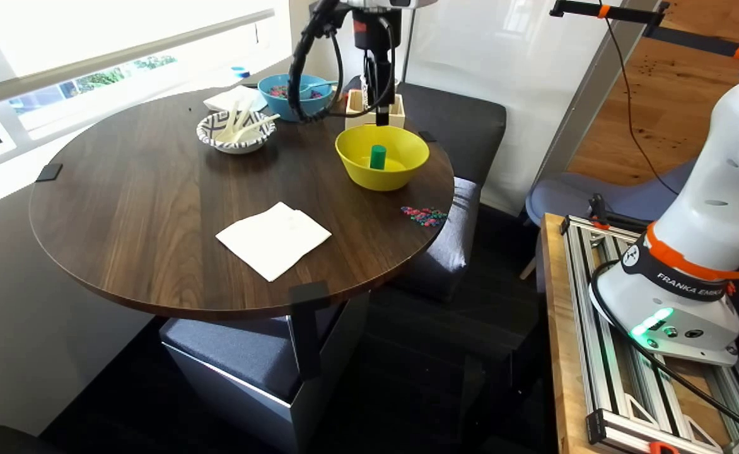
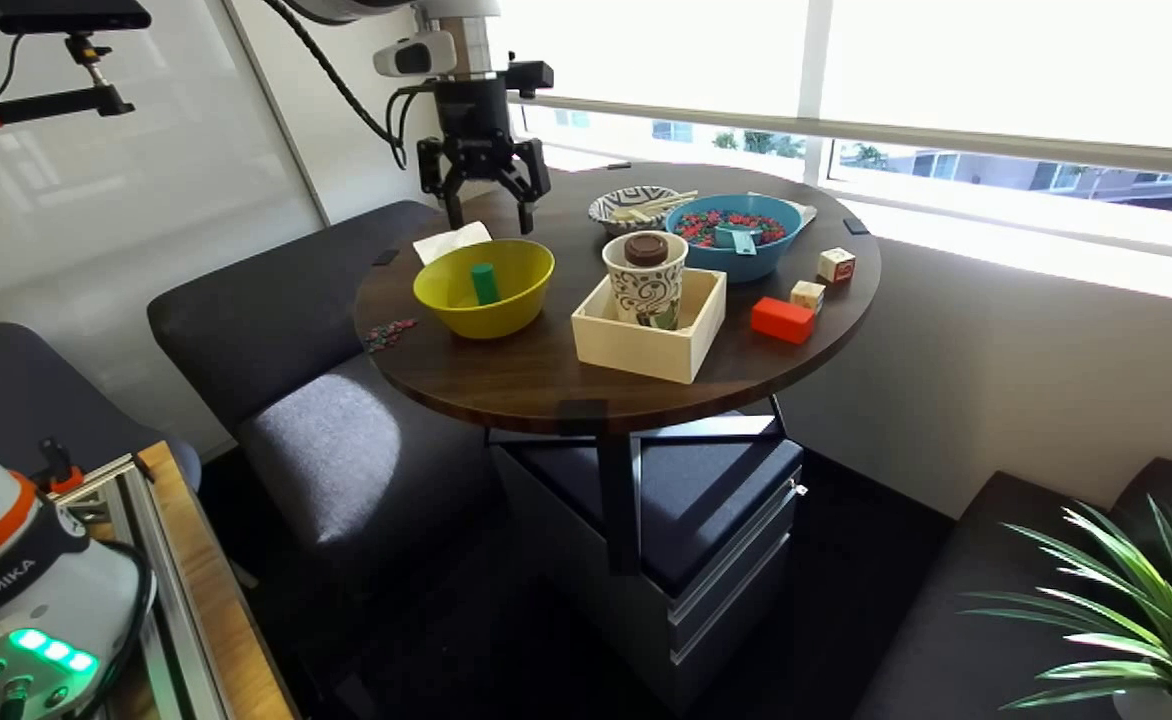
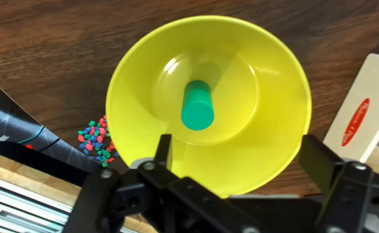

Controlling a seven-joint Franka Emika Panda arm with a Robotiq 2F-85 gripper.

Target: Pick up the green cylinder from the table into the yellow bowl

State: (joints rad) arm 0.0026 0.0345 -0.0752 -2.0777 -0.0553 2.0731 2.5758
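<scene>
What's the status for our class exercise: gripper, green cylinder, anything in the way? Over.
Gripper open, holding nothing, above the yellow bowl. Green cylinder standing inside the bowl. No obstruction seen between gripper and cylinder.

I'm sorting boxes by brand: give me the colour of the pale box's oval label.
The oval label is red; it shows best in the wrist view.
</scene>
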